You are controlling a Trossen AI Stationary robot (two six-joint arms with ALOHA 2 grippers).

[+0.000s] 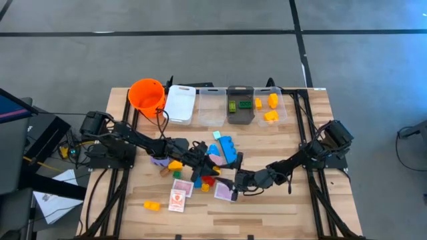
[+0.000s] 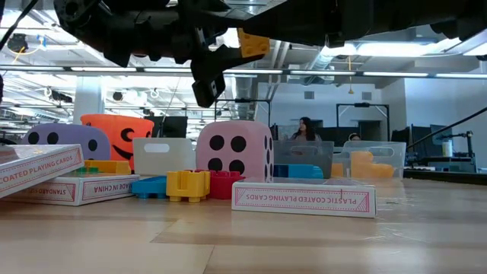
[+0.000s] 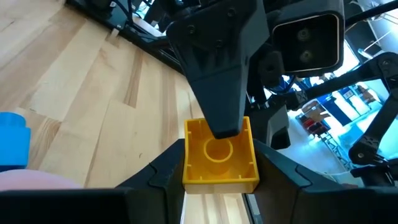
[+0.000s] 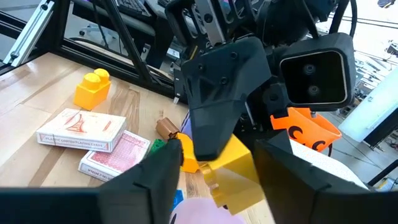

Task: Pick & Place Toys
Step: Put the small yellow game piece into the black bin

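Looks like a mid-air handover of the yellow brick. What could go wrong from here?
1. The left gripper holds the brick aloft with the right gripper meeting it. A mistimed release could drop it.
2. Both arms crowd above the die and cards and might knock them.

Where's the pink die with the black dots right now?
The pink die sits on the table in the low view's middle, behind the red brick and a playing card box, with the clear bin beside it.

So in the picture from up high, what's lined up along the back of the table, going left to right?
Orange bucket → white bin → empty clear bin → dark bin with green bricks → clear bin with yellow bricks.
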